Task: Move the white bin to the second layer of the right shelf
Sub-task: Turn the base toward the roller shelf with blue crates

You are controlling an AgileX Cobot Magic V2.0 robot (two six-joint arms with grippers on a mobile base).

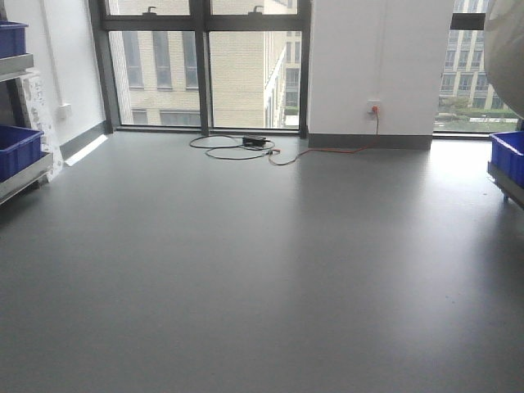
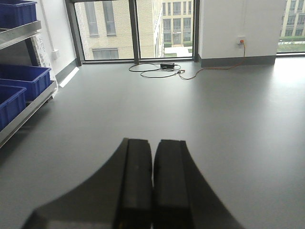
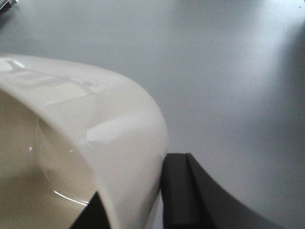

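Observation:
The white bin [image 3: 109, 124] is a glossy cream tub. It fills the left half of the right wrist view, mouth toward the camera, above the grey floor. My right gripper [image 3: 138, 191] is shut on its wall, one finger inside and one finger [image 3: 176, 191] outside. Part of the bin also shows at the top right edge of the front view [image 1: 503, 49]. My left gripper [image 2: 153, 143] is shut and empty, held over the floor. No level of roller tracks shows in any view.
Blue crates [image 1: 16, 147] sit on a steel rack at the left, also in the left wrist view [image 2: 24, 78]. Another blue crate [image 1: 509, 155] sits on a rack edge at the right. A cable [image 1: 246, 147] lies by the windows.

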